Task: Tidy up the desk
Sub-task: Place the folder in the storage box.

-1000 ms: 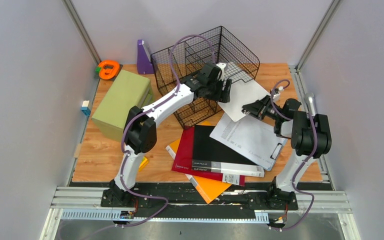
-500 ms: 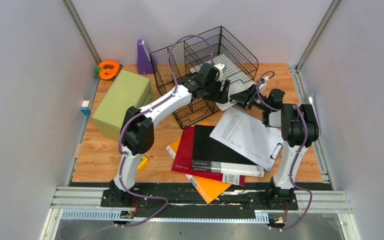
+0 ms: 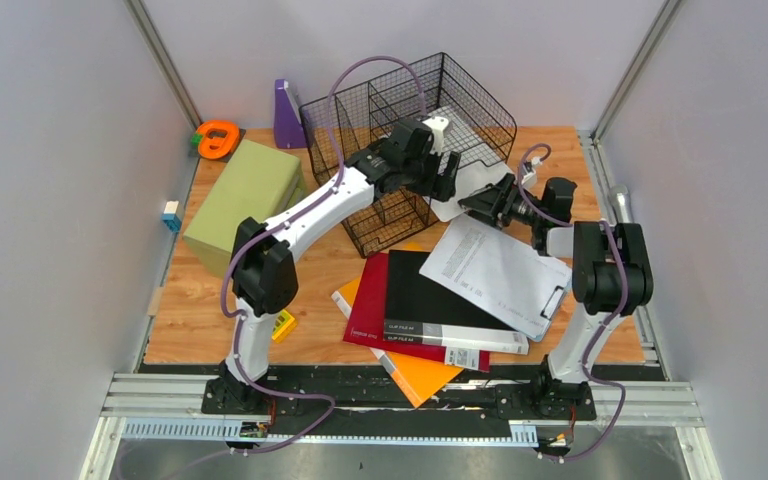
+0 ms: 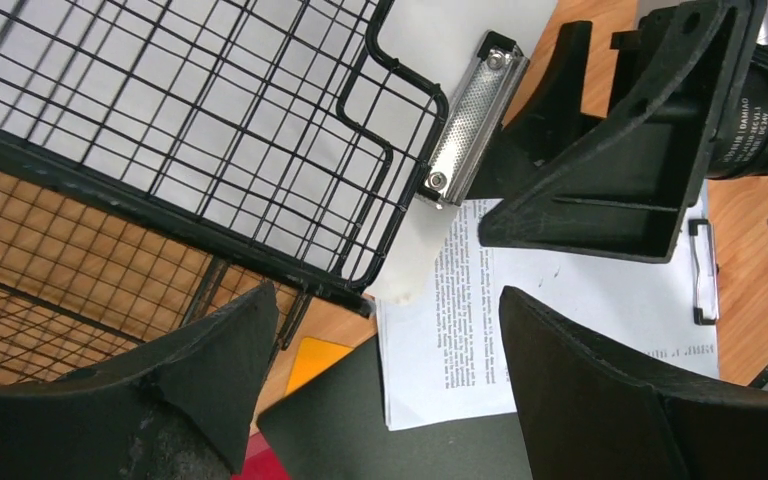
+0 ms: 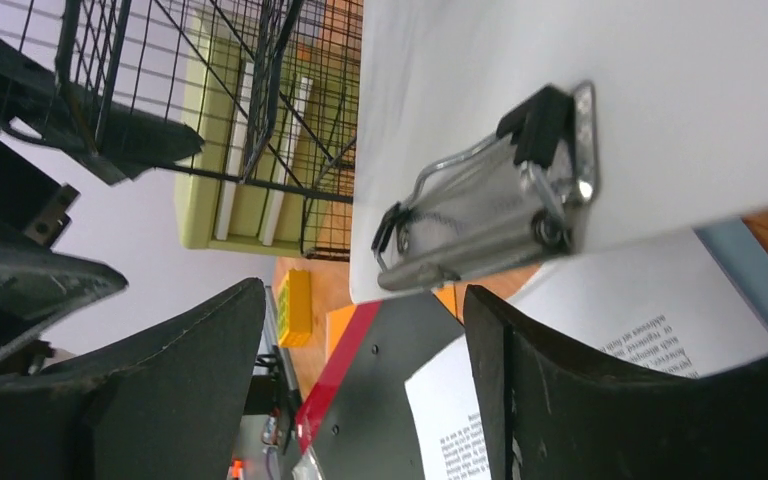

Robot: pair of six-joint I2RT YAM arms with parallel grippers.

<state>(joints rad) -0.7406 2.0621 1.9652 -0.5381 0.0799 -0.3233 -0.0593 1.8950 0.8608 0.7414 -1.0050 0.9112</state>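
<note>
The left gripper (image 4: 390, 400) has its jaws spread wide and empty, hanging at the front edge of the black wire basket (image 3: 430, 105). The right gripper (image 5: 365, 400) is likewise parted and holds nothing, just short of the metal clip (image 5: 485, 205) of a white clipboard (image 5: 610, 100) seen through the basket's mesh. Beneath both arms lies the desk (image 3: 200, 300), its wood top carrying the basket, a printed sheet (image 3: 495, 265) and a black folder (image 3: 410, 290)

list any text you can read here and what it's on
"CLIP FILE A4": near edge of the black folder, barely legible.
"DAMIAO": label on the right arm's wrist motor; the rest of it is too small.
Print on the sheet: too small to read.
Label on the red folder: blurred.
</note>
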